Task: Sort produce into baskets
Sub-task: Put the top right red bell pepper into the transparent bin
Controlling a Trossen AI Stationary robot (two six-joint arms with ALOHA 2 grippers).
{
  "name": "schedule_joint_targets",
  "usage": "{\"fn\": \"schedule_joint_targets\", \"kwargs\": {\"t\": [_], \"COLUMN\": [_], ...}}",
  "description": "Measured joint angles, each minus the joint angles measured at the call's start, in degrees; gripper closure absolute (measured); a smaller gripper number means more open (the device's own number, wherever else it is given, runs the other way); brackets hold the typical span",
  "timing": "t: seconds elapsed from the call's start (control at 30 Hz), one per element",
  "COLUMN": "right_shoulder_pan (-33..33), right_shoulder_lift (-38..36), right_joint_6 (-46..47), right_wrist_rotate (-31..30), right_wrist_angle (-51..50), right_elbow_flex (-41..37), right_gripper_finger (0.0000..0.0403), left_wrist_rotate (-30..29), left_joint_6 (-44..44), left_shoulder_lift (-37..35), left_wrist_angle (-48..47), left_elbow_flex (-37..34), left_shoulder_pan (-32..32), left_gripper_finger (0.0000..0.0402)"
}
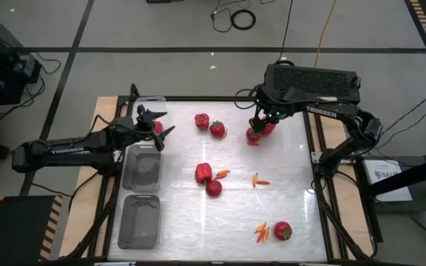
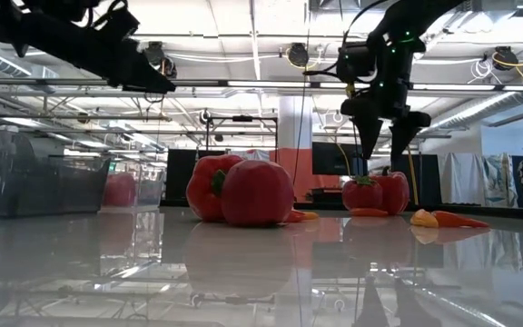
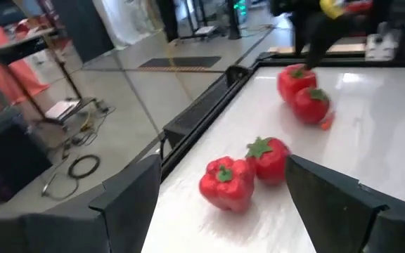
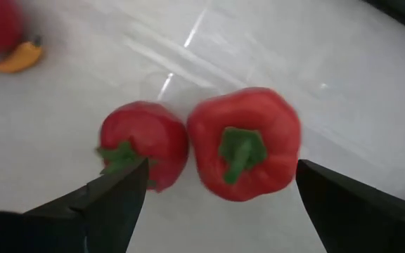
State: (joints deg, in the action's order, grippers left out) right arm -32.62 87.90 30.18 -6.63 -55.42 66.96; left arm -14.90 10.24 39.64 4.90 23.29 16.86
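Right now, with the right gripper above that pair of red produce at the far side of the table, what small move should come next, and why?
Probably lower the right gripper straight down over the bell pepper. Its fingers are open and empty, the pepper sits between them, and the tomato lies close beside it, so one finger may nudge it. The left gripper is moving, open, near the far basket.

I hold my right tool [image 1: 259, 130] spread wide, pointing down; my left tool [image 1: 156, 127] is level and moving, fingers apart.
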Motion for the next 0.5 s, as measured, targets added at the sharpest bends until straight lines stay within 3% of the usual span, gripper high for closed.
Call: {"fn": "schedule_joint_targets", "kwargs": {"t": [0.27, 0.5], "right_shoulder_pan": [1.8, 2.0], "right_shoulder_lift": [0.0, 0.1], "right_joint_6": [2.9, 4.9], "right_wrist_rotate": [-4.3, -5.7], "right_wrist_angle": [-0.1, 0.5], "right_elbow_flex": [0.0, 0.0], "right_gripper_finger": [0.0051, 0.0051], "left_wrist_rotate": [-1.1, -11.7], "left_joint_6": [-2.4, -4.6], "left_shoulder_lift": [-14.9, -21.6], "left_wrist_angle": [-3.2, -7.9], "left_elbow_flex": [0.0, 0.0], "left_shoulder_pan": [0.0, 0.1], "left_gripper_finger": [0.0094, 0.0094]}}
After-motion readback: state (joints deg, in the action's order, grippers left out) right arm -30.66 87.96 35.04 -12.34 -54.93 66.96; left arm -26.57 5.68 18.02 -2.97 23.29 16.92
